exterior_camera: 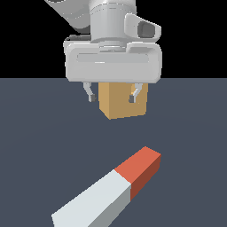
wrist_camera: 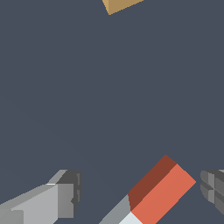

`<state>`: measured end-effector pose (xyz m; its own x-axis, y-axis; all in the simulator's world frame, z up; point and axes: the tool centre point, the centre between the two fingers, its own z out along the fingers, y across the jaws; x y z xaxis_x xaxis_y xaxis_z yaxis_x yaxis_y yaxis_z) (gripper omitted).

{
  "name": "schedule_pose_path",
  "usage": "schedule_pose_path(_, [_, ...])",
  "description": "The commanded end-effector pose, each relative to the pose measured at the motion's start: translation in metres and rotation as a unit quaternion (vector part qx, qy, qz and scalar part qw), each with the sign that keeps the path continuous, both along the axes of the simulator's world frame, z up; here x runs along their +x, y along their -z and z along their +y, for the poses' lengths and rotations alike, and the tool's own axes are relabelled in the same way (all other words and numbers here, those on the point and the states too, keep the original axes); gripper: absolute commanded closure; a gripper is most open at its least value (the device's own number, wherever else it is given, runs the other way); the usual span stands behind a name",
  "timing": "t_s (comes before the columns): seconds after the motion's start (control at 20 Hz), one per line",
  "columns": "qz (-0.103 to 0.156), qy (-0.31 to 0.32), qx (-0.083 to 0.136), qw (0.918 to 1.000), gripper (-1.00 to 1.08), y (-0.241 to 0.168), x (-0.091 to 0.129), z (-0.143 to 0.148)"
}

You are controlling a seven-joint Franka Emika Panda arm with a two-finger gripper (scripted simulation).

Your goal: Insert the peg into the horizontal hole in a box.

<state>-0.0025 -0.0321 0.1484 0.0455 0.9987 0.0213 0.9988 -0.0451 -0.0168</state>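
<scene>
Peg (exterior_camera: 111, 188) lies flat on the dark floor (exterior_camera: 40, 133), nearest the exterior camera, running diagonally. Red-orange end (exterior_camera: 141, 168) points away toward the box; pale grey-white length runs out toward the bottom of the exterior view. Nothing touches it.

Box (exterior_camera: 122, 99) sits further back, well apart from the peg, tan block with flat faces. Part of the hole is visible beside the right finger, so I can tell it opens on the side facing the exterior camera. Wrist view only catches a corner of it (wrist_camera: 118, 5) at the frame edge.

Gripper (exterior_camera: 113, 96) hangs above the floor, between peg and box in the exterior view and partly covering the box's top. Fingers point straight down, spread apart, holding nothing. Wrist view confirms this: one finger (wrist_camera: 61, 199) and the other at the opposite edge, with the peg's red end (wrist_camera: 159, 192) between them but lower down, not contacted.

Reading: this looks like the approach before the grasp. The wide jaws suit straddling the bar across its section. The peg sits skewed to the finger line, so I'd expect the wrist to need yaw before descent. Grasping near the grey end would leave the red tip free for insertion, if that's the leading end.
</scene>
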Motion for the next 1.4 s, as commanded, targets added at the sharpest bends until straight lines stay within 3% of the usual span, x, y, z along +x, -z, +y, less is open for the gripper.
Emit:
schedule_pose_path(0.0, [0.000, 0.000, 0.000, 1.0000, -0.92, 0.000, 0.000, 0.000])
schedule_pose_path(0.4, [0.000, 0.035, -0.002, 0.9994, -0.92, 0.007, 0.004, -0.014])
schedule_pose_path(0.75, [-0.001, 0.127, -0.005, 0.9919, -0.92, 0.026, 0.008, -0.052])
schedule_pose_path(0.9, [-0.002, 0.185, -0.007, 0.9828, -0.92, 0.038, 0.007, -0.076])
schedule_pose_path(1.35, [-0.003, 0.328, -0.012, 0.9447, -0.92, 0.068, -0.009, -0.136])
